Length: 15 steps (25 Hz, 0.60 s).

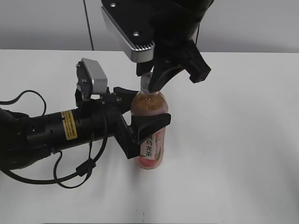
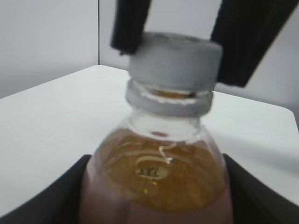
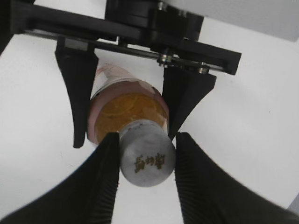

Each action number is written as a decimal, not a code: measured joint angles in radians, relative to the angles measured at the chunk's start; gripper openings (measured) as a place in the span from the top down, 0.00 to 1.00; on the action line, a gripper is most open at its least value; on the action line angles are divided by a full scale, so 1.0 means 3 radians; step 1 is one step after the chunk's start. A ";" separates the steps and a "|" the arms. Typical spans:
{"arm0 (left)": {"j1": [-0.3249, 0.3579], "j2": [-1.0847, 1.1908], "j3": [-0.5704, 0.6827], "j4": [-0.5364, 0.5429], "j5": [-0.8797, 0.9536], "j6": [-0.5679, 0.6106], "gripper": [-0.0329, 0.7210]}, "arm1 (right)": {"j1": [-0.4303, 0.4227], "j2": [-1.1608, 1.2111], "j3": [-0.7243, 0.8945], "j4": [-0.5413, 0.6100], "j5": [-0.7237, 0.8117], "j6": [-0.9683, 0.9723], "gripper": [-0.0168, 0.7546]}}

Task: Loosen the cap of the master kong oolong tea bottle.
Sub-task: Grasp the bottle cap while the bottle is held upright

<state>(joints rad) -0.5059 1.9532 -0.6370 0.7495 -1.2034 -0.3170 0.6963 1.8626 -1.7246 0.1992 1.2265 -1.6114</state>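
The master kong oolong tea bottle (image 1: 150, 140) stands upright on the white table, amber tea inside, pink label low down. My left gripper (image 1: 140, 114) comes in from the left and is shut on the bottle's body, one finger on each side; the bottle (image 2: 156, 182) fills the left wrist view between the fingers. My right gripper (image 1: 150, 81) reaches down from above and is shut on the white cap (image 3: 146, 157), its two ribbed fingers pressed against the cap's sides. The cap (image 2: 174, 58) shows between the right fingers in the left wrist view. The bottle's shoulder (image 3: 128, 109) shows below the cap.
The white table (image 1: 233, 140) runs wide around the bottle. A grey wall stands behind it. The left arm's black body and cables (image 1: 46, 135) lie across the table's left side.
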 joint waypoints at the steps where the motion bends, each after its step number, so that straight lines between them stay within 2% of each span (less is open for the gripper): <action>1: 0.0000 0.0000 0.0000 0.0007 0.0000 0.0000 0.34 | 0.0000 0.0000 0.0000 0.0003 0.0000 -0.0141 0.62; 15: 0.0000 0.0000 0.0000 0.0018 0.0003 0.0000 0.34 | 0.0000 0.0000 0.0000 0.0014 0.0006 -0.2376 0.62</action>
<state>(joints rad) -0.5059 1.9532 -0.6370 0.7548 -1.2026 -0.3170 0.6963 1.8626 -1.7246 0.2034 1.2284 -2.3241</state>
